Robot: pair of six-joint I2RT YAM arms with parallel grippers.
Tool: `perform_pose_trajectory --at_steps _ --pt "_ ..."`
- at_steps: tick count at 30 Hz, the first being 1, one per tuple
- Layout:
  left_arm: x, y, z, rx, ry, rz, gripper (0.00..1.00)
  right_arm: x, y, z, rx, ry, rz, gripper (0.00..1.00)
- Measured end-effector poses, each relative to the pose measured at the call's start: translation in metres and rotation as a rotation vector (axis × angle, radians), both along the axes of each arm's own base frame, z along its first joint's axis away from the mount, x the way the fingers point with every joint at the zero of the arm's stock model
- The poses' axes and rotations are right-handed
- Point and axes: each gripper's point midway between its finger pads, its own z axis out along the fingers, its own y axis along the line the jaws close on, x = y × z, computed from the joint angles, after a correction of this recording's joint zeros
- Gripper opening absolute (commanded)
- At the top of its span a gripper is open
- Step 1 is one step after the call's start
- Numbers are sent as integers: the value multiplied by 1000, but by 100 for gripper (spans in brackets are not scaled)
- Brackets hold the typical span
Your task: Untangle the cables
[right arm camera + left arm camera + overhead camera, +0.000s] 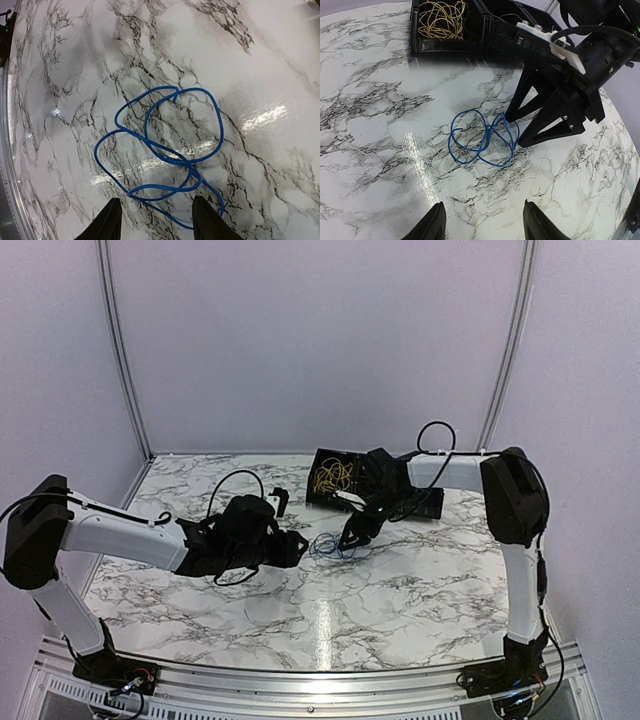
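The blue cable (pixel 328 546) lies flat on the marble bench (pixel 400 590) near its middle, a loose tangle of several overlapping loops that cross one another toward one side, with a free end curling inside the top loop in the right wrist view. The right claw (pixel 350 538) hangs over it, pointing down, its 2 fingers spread apart and gripping nothing. In the left wrist view its tips stand at the right edge of the tangle, and the nearer tip sits just beside or touching a loop; which of the 2 cannot be told. From its own camera the blue cable (pixel 165 150) fills the bench below, and the lowest loop runs close past the right-hand finger. The left claw (pixel 300 548) is low over the bench just left of the cable and aimed at it, jaws apart and empty, with the cable (pixel 482 140) a little beyond its fingertips. At the far side of the bench sits a black tray (pixel 318 498) and the yellow cable (pixel 333 477) rests bunched in its left compartment, well apart from the blue one.
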Motion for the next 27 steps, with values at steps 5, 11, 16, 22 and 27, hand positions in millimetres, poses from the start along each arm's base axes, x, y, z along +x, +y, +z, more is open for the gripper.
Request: perform_pose_trajectory --at_steps 5,11,16,22,27 --pt "-1 2 -3 11 9 4 56 0 4 -14 -5 52 -22 54" --pt "-3 6 -9 36 26 5 56 -4 12 -10 22 75 -20 53" --pt "-4 6 -10 41 29 5 56 -3 17 -8 30 81 -40 22" --pt "1 6 -5 40 16 25 60 5 19 -11 2 67 -95 0" --pt "14 6 3 30 -13 91 63 3 18 2 16 44 -84 0"
